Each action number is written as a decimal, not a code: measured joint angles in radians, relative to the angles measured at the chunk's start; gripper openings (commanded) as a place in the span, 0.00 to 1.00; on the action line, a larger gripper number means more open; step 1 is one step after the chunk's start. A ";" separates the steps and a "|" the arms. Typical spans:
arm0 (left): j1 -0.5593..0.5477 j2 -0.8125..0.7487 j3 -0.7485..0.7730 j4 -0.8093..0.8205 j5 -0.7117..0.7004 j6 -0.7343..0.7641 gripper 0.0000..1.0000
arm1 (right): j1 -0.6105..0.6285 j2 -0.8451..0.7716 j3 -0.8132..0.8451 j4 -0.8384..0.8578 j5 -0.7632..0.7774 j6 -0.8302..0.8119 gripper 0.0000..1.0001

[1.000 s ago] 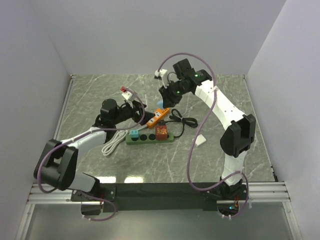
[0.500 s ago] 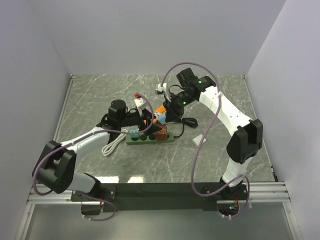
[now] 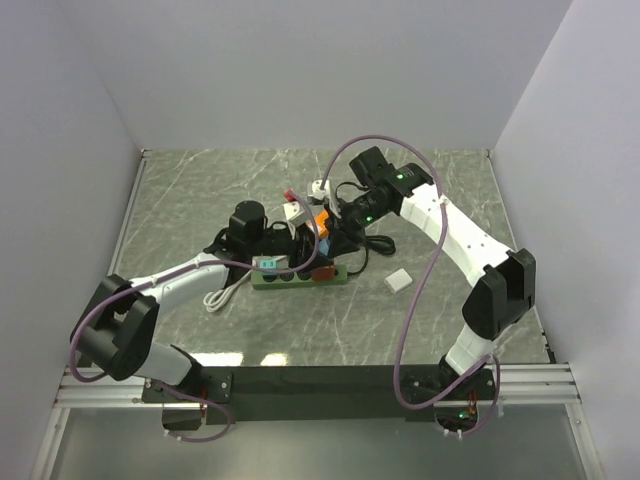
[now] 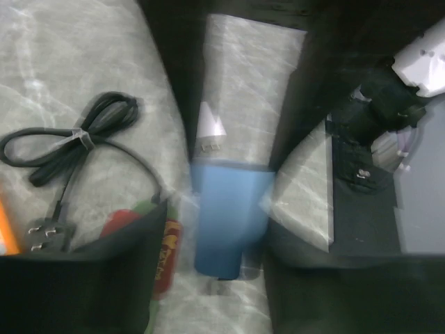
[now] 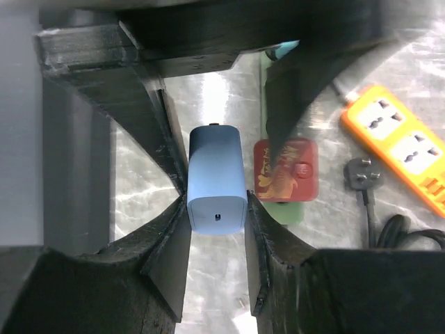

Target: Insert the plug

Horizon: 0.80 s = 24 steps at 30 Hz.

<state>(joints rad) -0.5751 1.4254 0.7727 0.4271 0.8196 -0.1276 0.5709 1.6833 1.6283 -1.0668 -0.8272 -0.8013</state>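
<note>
My right gripper (image 5: 217, 203) is shut on a light blue plug (image 5: 216, 182), which hangs above the table beside the green power strip (image 3: 300, 277). The strip carries a teal plug (image 3: 268, 265) and a red plug (image 5: 285, 170). My left gripper (image 4: 219, 233) has come up from the opposite side, and the blue plug (image 4: 228, 216) sits between its dark fingers. A gap shows beside the plug on at least one side, so these jaws stand open around it. In the top view both grippers meet over the strip's right end (image 3: 318, 243).
An orange power strip (image 5: 403, 146) lies behind the green one. A coiled black cable (image 4: 69, 142) with its plug (image 5: 363, 174) is next to it. A white adapter (image 3: 398, 280) lies to the right and a white cable (image 3: 225, 290) to the left.
Both arms came together over the green strip: the left swung right, and the right carried the blue plug back toward me. The left jaws have narrowed around the plug.
</note>
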 measured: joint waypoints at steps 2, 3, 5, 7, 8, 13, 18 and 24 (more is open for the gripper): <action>-0.010 0.001 0.002 -0.002 0.021 -0.002 0.17 | 0.003 0.000 -0.001 0.022 0.022 0.003 0.00; -0.017 0.001 0.002 -0.003 0.028 0.008 0.00 | 0.003 0.000 -0.003 0.021 0.025 0.011 0.05; -0.020 0.006 0.002 0.000 0.032 0.011 0.00 | 0.006 -0.010 -0.018 0.034 0.041 0.044 0.16; -0.024 0.010 -0.005 0.011 0.028 0.010 0.00 | 0.011 -0.025 -0.043 0.063 0.062 0.084 0.28; -0.026 0.010 -0.017 0.029 0.023 0.009 0.00 | 0.014 -0.037 -0.061 0.084 0.074 0.108 0.47; -0.045 -0.020 -0.104 0.143 -0.042 0.002 0.00 | 0.025 -0.116 -0.140 0.221 0.158 0.284 0.90; -0.053 -0.048 -0.131 0.237 -0.102 0.001 0.00 | 0.023 -0.210 -0.170 0.346 0.235 0.476 0.92; -0.053 -0.060 -0.153 0.348 -0.156 -0.014 0.00 | 0.003 -0.358 -0.262 0.500 0.444 0.769 1.00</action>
<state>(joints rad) -0.6285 1.3659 0.6197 0.7746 0.6632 -0.1413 0.5735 1.3254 1.3659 -0.5667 -0.3832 -0.0322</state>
